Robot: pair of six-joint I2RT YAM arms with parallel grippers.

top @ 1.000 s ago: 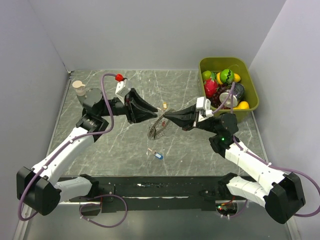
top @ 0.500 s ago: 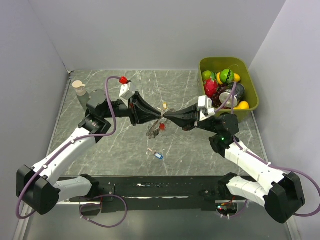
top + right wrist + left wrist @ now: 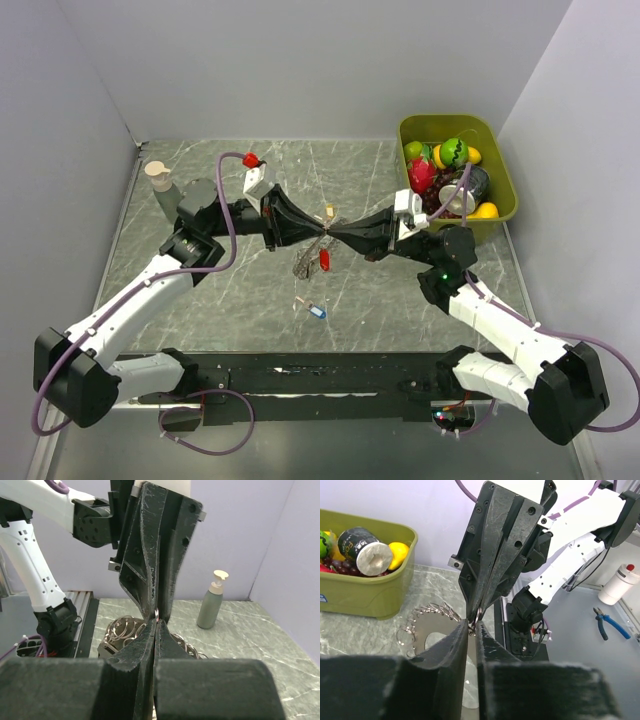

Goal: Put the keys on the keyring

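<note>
At mid-table, from where I stand, the left gripper (image 3: pixel 316 232) reaches in with its jaws pinched to a slit on a small wire loop of the keyring (image 3: pixel 306 264). The rest of the ring sags just below, with its fringe of silvery split rings and its red tag (image 3: pixel 323 261). Tip to tip against it, the right gripper (image 3: pixel 338 237) is clamped hard on the same loop.

To my eye the job now is prising that loop open. One side should hold steady while the other eases the coil apart with small motions, since a tug could make the thin wire slip out.

Round about, a pump bottle (image 3: pixel 157 181) stands far left, well clear. The tan key (image 3: pixel 328 212) lies just behind the meeting tips, and the blue key (image 3: pixel 318 312) lies nearer the bases, loose on the table (image 3: pixel 240 300). With both grippers occupied, neither is free to fetch one. A green bin (image 3: pixel 447 120) of toy fruit sits at far right.
</note>
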